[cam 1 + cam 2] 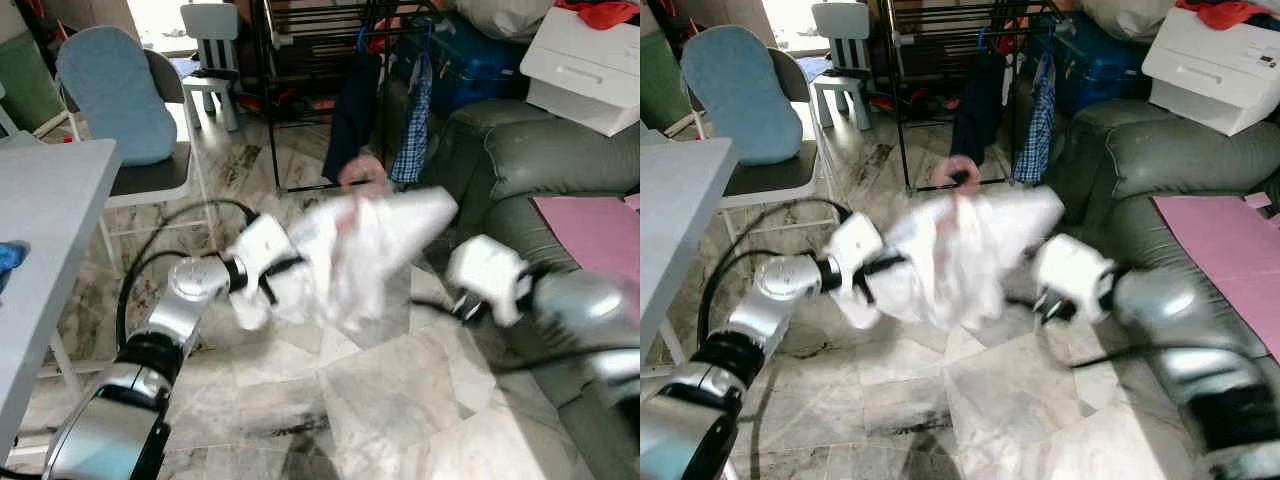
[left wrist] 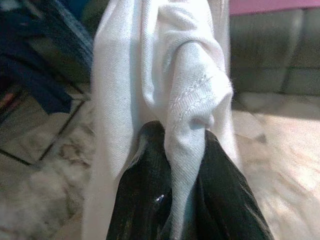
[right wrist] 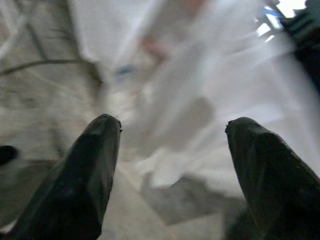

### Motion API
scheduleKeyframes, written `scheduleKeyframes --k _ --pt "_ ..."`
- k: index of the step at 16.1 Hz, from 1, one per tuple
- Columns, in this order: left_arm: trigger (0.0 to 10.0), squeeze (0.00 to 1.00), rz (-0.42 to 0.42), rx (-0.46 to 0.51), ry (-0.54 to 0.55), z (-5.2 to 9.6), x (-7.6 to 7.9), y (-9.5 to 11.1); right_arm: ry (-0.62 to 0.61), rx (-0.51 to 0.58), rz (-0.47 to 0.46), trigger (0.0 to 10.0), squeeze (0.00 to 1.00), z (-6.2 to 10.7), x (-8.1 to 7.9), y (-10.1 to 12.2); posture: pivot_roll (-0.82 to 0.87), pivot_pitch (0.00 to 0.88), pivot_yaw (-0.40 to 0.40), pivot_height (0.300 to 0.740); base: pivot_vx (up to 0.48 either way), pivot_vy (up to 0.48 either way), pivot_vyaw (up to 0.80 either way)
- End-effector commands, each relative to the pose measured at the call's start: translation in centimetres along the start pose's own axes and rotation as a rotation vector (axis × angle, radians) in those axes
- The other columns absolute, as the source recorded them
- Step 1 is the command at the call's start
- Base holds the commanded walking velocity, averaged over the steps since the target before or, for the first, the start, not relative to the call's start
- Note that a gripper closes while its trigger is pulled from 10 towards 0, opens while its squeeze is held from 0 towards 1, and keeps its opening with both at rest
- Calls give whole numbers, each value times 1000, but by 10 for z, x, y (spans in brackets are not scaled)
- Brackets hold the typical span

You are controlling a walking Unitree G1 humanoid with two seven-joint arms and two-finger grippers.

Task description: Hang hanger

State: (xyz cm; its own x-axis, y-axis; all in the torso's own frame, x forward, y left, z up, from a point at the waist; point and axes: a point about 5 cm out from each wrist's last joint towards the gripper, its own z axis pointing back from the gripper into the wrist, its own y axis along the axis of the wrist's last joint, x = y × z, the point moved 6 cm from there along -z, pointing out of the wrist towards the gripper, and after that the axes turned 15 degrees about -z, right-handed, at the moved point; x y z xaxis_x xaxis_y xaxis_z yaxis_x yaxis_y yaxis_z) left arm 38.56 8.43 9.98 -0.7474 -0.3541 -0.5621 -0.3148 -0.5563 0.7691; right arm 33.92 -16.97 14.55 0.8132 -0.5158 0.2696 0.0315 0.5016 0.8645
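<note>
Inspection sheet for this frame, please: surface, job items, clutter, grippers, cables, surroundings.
Surface: marble tile floor.
Job's things: white garment on a pink hanger hook, held up; clothes rack behind.
Clutter: pink mat on the green sofa.
Grippers: left gripper shut on the garment; right gripper open, facing it.
Cables: black cables along the left arm.
Surroundings: chair with blue cushion, grey table, white printer.

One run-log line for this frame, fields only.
left gripper: shut on white garment | right gripper: open, beside garment | pink hanger hook: above garment | clothes rack: behind | hung: no
</note>
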Motion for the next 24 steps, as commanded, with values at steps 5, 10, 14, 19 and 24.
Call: scheduleKeyframes --k 5,10,14,19,24 --pt "0 0 -107 7 -111 4 10 1 -10 -6 52 10000 1000 22 21 9 -226 0 29 740 0 0 0" --pt "0 0 -180 75 -189 4 22 14 21 -39 88 10000 969 24 25 2 -223 0 32 740 0 0 0" --pt "0 0 -202 161 -193 3 23 32 129 -47 27 10000 0 16 13 -6 -215 0 31 740 0 0 0" --pt "0 0 -229 232 -210 6 24 47 203 -87 51 10000 0 4 11 -11 -203 0 26 740 0 0 0" --pt "0 0 -228 248 -223 7 27 51 267 -107 33 0 0 2 6 -16 -205 0 25 740 0 0 0"
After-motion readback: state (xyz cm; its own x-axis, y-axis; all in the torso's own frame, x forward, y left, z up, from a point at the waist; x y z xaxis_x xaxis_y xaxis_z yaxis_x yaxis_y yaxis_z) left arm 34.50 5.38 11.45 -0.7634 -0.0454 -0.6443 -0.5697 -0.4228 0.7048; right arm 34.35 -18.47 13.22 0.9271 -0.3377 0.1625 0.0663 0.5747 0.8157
